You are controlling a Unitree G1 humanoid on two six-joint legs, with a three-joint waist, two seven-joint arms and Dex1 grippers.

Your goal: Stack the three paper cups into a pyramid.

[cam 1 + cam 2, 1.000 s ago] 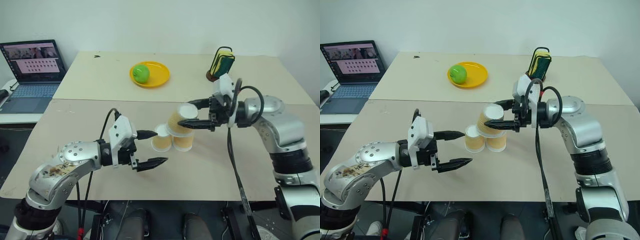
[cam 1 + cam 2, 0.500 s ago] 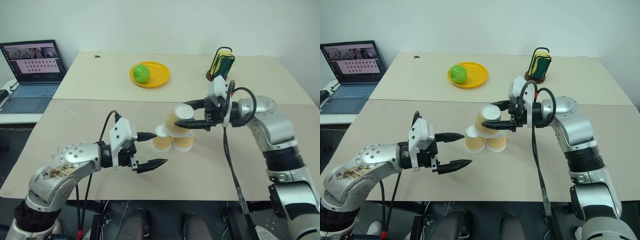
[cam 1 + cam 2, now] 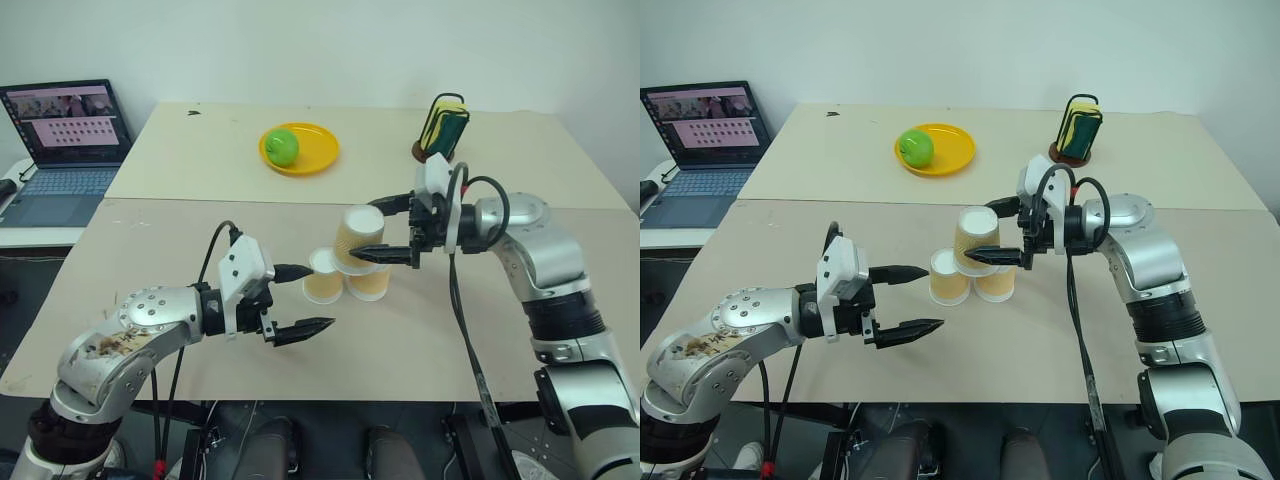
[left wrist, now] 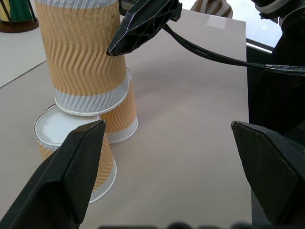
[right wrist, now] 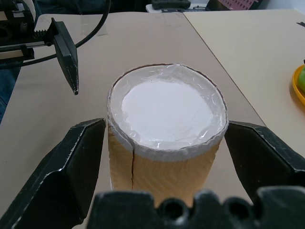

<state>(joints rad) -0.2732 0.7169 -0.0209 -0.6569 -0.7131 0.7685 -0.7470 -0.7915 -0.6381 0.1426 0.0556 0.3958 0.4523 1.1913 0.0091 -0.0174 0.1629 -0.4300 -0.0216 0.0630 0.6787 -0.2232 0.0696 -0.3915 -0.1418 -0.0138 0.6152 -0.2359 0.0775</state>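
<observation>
So the three tan-orange ribbed paper cups with white bases sit mid-table on the near beige tabletop (image 3: 150,250), all upside down. Two of them stand side by side, the left one (image 3: 322,276) touching the right one (image 3: 368,281), and the third cup (image 3: 358,238) sits upside down on top, resting across both, so the pyramid (image 3: 971,258) is basically standing.

The right gripper (image 3: 388,232) comes in level from the right with its two black fingers spread wide, one on the far side of the top cup and one on the near side. In the right wrist view there's a sliver of gap between each finger and the cup wall, so it's got hold of nothing.

The left gripper (image 3: 304,298) hangs just left of and nearer than the stack, jaws wide apart too and empty, pointing right toward the cups.

Far table: a round yellow plate (image 3: 315,150) with a green apple (image 3: 282,146) on it, and a yellow-and-green sponge in a dark holder (image 3: 443,126) further right. An open laptop (image 3: 62,140) sits far left.
</observation>
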